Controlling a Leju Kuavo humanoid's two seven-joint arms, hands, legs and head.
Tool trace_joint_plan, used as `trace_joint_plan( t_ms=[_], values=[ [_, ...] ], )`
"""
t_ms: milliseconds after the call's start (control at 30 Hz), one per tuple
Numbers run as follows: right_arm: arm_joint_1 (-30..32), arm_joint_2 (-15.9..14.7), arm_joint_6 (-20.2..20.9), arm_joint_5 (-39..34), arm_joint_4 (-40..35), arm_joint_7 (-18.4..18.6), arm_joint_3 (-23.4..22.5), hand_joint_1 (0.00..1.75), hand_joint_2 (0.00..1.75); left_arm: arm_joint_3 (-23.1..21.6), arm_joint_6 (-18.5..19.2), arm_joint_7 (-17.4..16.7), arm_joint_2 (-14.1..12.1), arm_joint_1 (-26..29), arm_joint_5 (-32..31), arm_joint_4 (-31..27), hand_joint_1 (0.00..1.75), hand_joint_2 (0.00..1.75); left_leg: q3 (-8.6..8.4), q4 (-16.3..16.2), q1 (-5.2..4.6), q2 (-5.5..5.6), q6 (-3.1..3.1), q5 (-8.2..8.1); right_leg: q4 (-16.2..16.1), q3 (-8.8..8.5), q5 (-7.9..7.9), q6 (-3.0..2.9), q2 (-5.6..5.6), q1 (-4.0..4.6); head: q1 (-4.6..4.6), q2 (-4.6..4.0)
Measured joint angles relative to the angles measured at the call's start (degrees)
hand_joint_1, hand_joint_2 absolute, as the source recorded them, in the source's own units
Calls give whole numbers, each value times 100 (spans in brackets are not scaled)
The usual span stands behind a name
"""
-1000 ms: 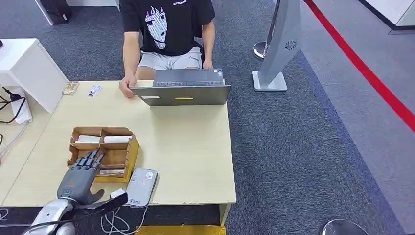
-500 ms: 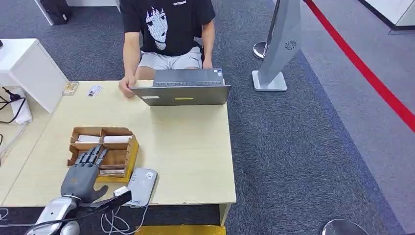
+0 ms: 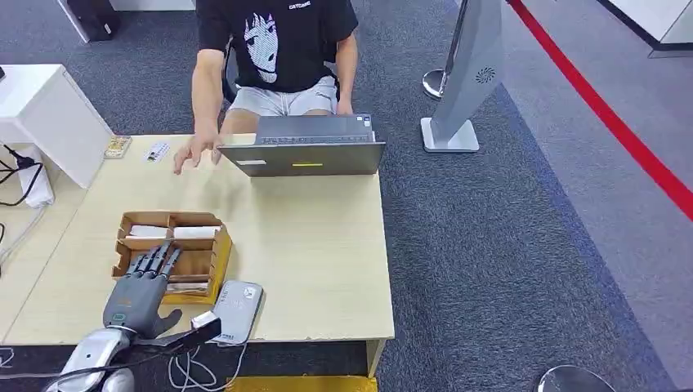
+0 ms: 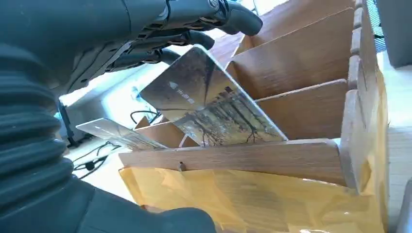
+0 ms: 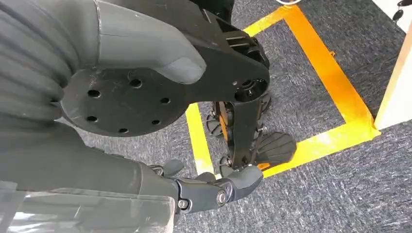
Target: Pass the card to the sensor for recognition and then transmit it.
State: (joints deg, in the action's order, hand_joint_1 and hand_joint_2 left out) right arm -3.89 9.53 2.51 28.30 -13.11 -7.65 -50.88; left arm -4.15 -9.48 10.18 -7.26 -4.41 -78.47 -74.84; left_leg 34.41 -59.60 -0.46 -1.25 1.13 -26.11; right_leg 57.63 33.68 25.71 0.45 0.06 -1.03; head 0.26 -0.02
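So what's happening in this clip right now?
The robot's left hand reaches over the wooden card holder at the near left of the table, its fingers stretched out above a card that stands tilted in a slot. The card is not lifted out yet. The grey card reader lies beside the holder, untouched. The right hand hangs by the robot's side above the floor, holding nothing. Across the table a person sits behind a laptop.
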Motion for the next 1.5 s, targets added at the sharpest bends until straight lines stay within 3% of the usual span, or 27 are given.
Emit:
trace_joint_plan(
  t_ms=[433, 467, 1133, 1500],
  values=[
    [-1, 0, 33, 83, 0, -17, -48, 0, 175, -138, -70, 63, 53, -33, -22, 33, 5, 175, 0, 0, 0, -1, -2, 2, 0, 0, -3, -4, 0, 0, -2, 0],
    [-1, 0, 31, 85, 0, -17, -53, 0, 175, -138, -68, 63, 50, -33, -20, 33, 175, 175, 0, 0, 1, -1, -2, 2, 0, 0, -3, -4, 0, 0, -2, 0],
    [-3, 15, 28, 199, -2, -13, -123, 0, 175, -138, -31, 26, 35, -11, 118, -61, 175, 175, 2, 0, 1, -4, -2, 6, 1, 3, -6, -6, 0, 1, 0, 0],
    [-4, 20, 31, 284, -17, -13, -251, 0, 175, -125, -131, -9, 140, -12, 131, -806, 175, 175, 6, 1, 0, -3, 4, 15, 1, 3, -9, -4, 0, 1, 0, 0]
  ],
)
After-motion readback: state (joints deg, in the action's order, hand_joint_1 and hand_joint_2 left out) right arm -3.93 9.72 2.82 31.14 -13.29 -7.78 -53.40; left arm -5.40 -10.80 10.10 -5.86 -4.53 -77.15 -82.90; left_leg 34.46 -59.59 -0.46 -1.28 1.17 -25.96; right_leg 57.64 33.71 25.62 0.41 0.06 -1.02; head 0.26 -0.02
